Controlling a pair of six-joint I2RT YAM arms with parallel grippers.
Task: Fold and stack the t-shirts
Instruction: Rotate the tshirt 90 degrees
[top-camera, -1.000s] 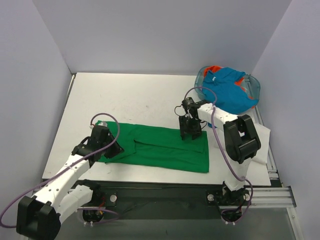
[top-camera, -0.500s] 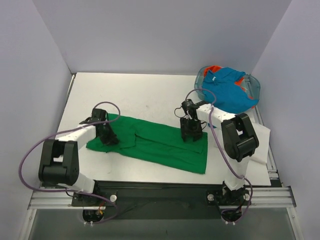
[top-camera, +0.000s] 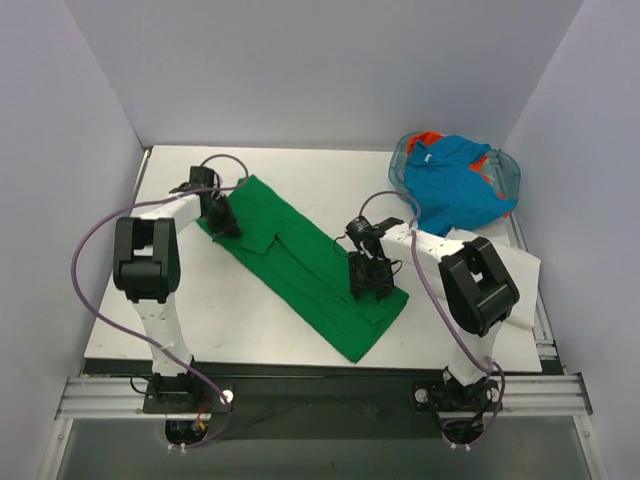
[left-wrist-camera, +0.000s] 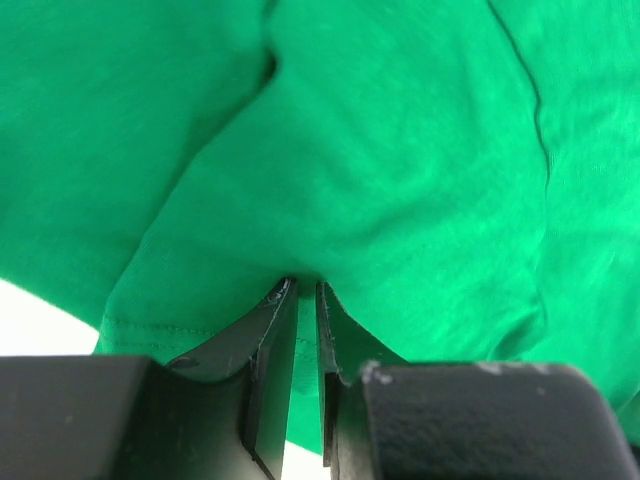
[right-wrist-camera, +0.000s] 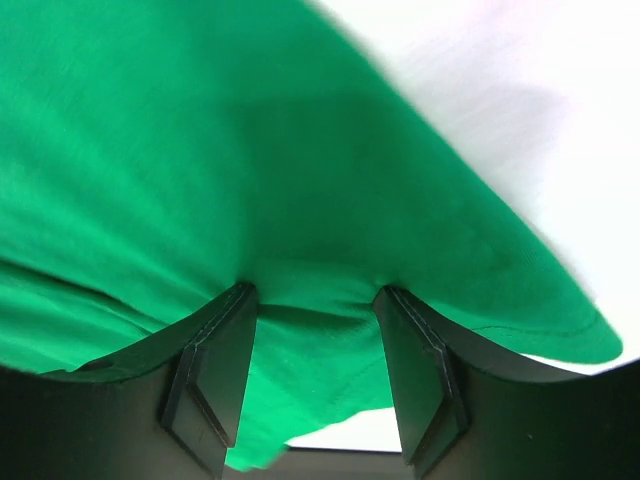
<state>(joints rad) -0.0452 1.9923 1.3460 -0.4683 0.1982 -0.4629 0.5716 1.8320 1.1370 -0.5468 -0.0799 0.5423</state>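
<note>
Shows only patches of the orange-red t-shirt (top-camera: 430, 137), peeking at the far rim and right side of the clear tub (top-camera: 512, 178) in the table's (top-camera: 300, 180) far right corner, and buries the rest of it under the turquoise t-shirt (top-camera: 455, 190), heaped so loosely that sleeves and hem cannot be sorted out. Bears a small white neck label (top-camera: 424, 157) on the turquoise cloth, far too small to read; offers no other writing anywhere. Lays the green t-shirt (top-camera: 300, 265) as a long folded band slanting across the table from far left to near right of centre, well apart from the tub. Conceals the tips of both grippers behind their own bodies in the top view, so leaves the grip to the wrist cameras. Presses the left gripper's tips onto the green cloth at its far left end, jaws drawn almost together on it, with a stitched hem and a strip of white table at lower left and the shirt cut off on every other side. Sets the right gripper (top-camera: 368, 285) (right-wrist-camera: 315, 300) down on the band's near right end, fingers (right-wrist-camera: 215, 370) spread wide with their tips dug into puckered cloth; cannot settle whether any fold is actually caught between them. Blurs the table beyond the shirt's stitched edge at upper right in that view.
</note>
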